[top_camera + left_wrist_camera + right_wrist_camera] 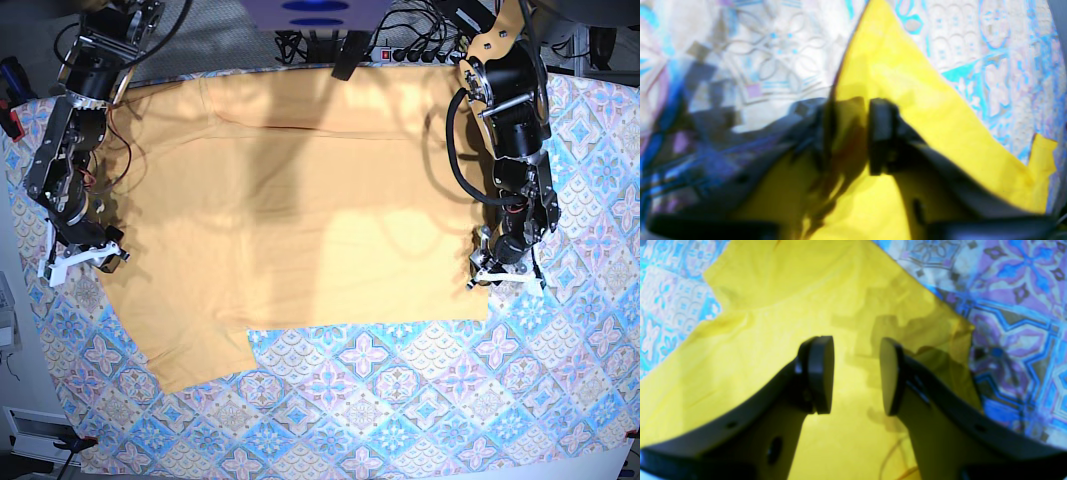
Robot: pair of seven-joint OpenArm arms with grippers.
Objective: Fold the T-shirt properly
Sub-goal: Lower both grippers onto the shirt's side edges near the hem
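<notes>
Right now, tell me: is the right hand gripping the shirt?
No: in the right wrist view the right hand is open, its pads apart, and the shirt lies flat beneath the gap.

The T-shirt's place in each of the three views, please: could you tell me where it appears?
Left wrist: the T-shirt runs from top centre to lower right, bunched between the left gripper jaws.
Right wrist: it fills the centre and left, under the right gripper.
Base: spread across the upper middle.
Shared landmark: the patterned tablecloth.
</notes>
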